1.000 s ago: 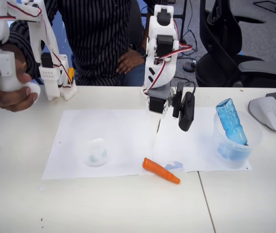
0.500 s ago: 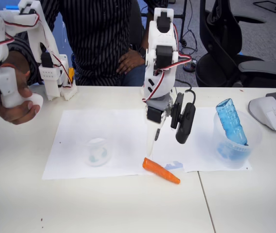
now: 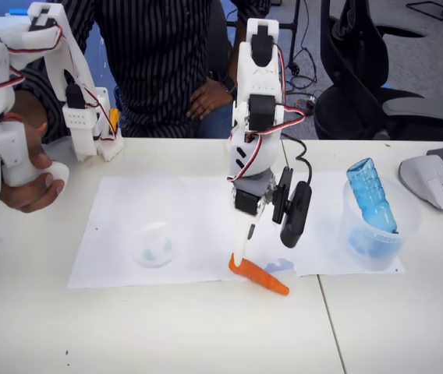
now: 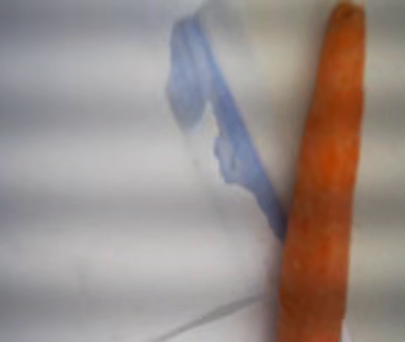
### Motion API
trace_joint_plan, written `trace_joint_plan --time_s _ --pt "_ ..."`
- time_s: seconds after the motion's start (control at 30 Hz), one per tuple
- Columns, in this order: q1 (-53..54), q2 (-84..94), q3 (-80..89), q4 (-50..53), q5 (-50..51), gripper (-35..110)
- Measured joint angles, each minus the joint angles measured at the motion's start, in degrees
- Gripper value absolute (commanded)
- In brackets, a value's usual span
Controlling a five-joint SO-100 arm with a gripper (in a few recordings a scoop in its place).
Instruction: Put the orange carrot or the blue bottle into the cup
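at the orange carrot's thick end, end effector (grip state unclear)

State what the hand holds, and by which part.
Nothing yet: the hand is open, one fingertip down at the thick end of the orange carrot.

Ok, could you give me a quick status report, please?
Gripper low over carrot's thick end, jaw state unclear. Orange carrot flat on table, ungrasped. Cup upright to the left; path clear.

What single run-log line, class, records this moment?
arm: lowered over carrot | gripper: tip at thick end of orange carrot, jaw state unclear | blue bottle: leaning in frosted tub | cup: empty, on paper
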State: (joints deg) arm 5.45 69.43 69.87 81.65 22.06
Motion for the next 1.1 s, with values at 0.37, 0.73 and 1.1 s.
trace_joint_plan --time_s 0.37,0.73,1.1 --pt "0.09 -5.8 0.0 -0.35 0.0 35" --pt "-0.62 -7.03 0.0 -3.16 0.0 35" --pt "-0.62 -7.21 0.0 -4.13 -1.58 35"
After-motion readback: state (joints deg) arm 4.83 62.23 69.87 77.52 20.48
